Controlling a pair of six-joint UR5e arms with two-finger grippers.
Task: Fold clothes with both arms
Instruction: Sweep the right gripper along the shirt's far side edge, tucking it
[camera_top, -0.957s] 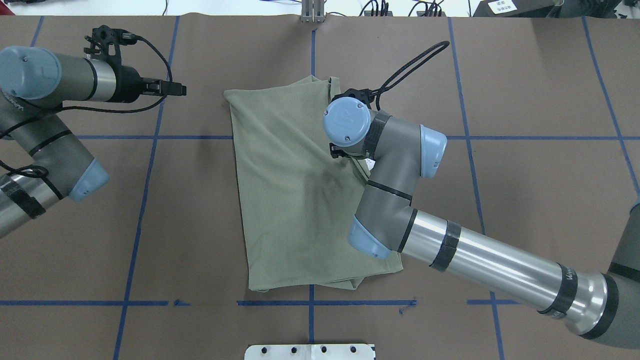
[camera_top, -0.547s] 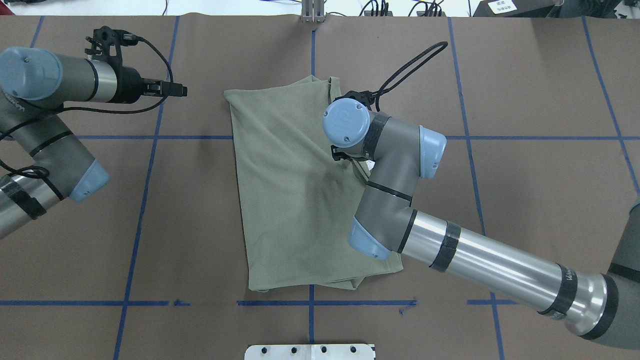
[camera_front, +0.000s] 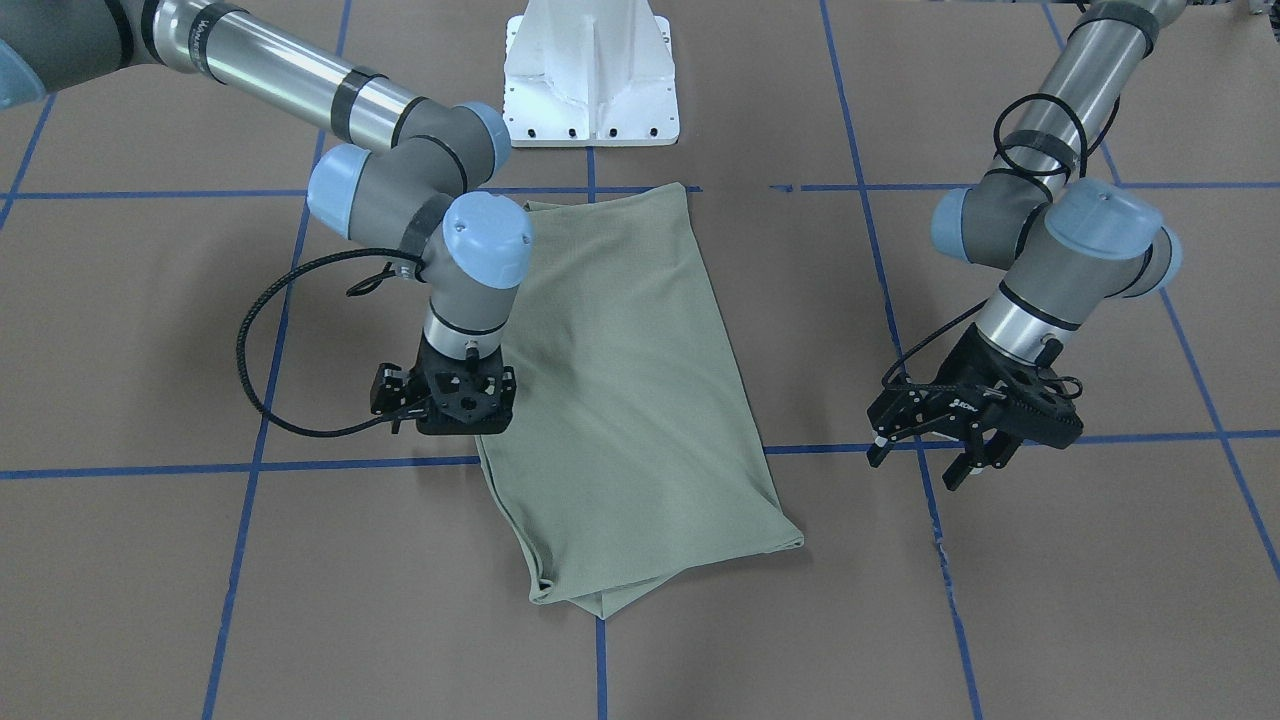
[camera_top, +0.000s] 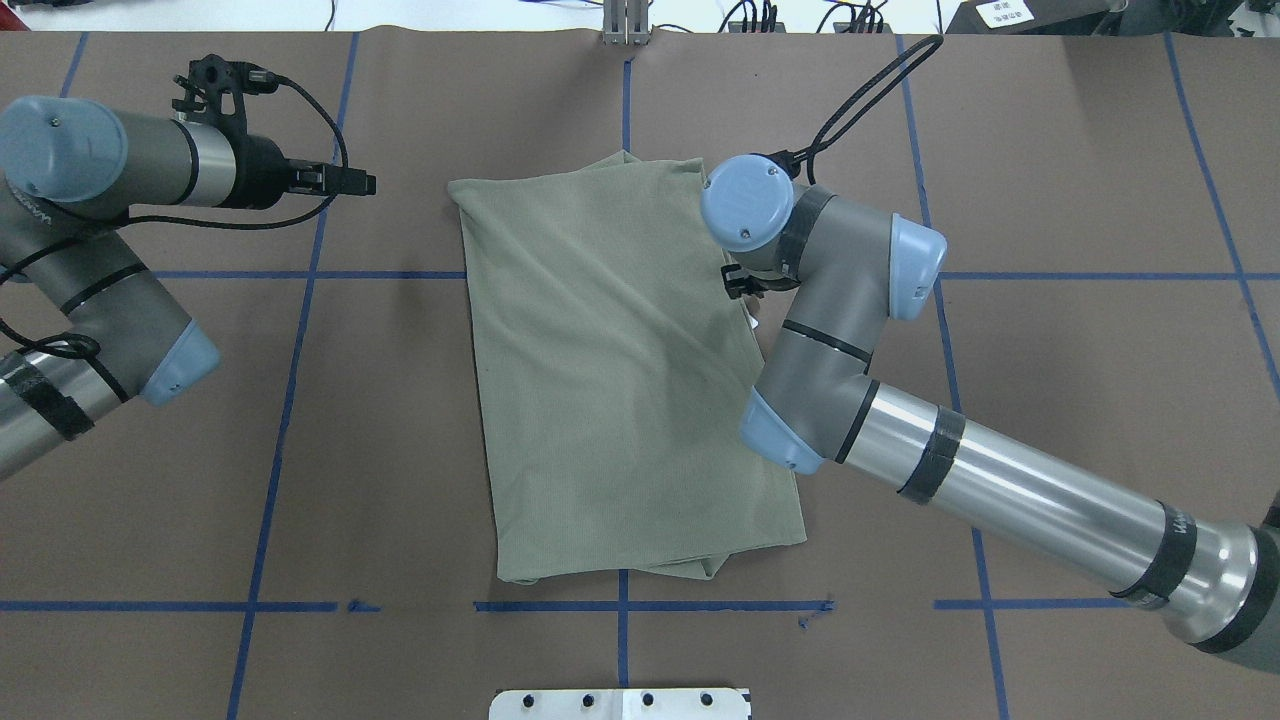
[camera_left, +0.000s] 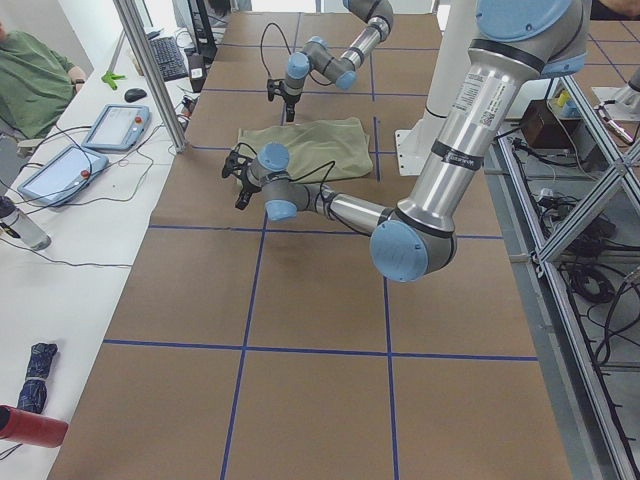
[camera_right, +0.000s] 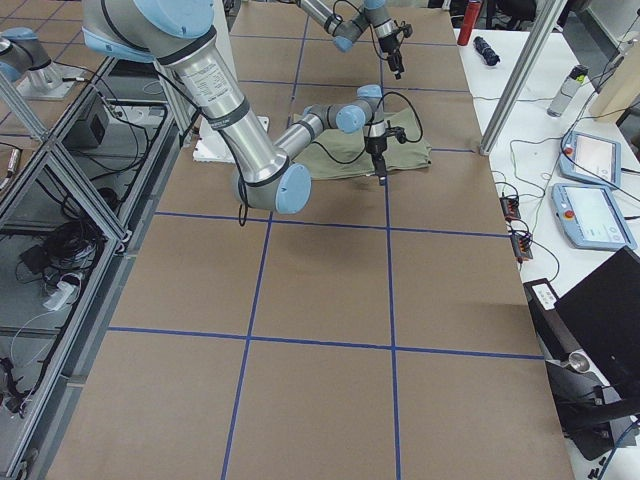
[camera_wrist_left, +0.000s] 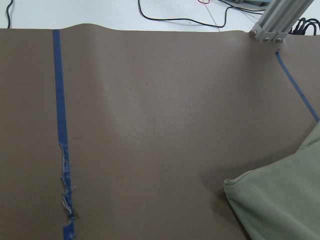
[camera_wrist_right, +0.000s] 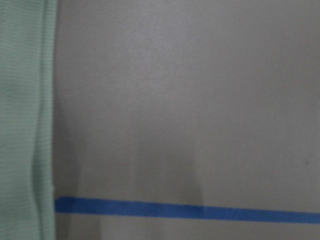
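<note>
The sage-green shirt lies folded into a long rectangle mid-table, its lower layers peeking out at the near edge. My right gripper points down at a slant beside the shirt's right edge, just off the cloth; its fingers are hidden under the wrist. The right wrist view shows the cloth edge, bare table and two separate faint finger shadows, with nothing held. My left gripper hovers open and empty over bare table, well left of the shirt. The left wrist view catches one corner of the shirt.
Blue tape lines grid the brown table cover. The white pedestal base stands at the robot's edge. An aluminium post rises at the far edge. A person sits by tablets on the side bench.
My right wrist has swung right and slightly farther away, from over the shirt to its right edge. The cloth beneath it now lies flatter. The left arm has not moved.
</note>
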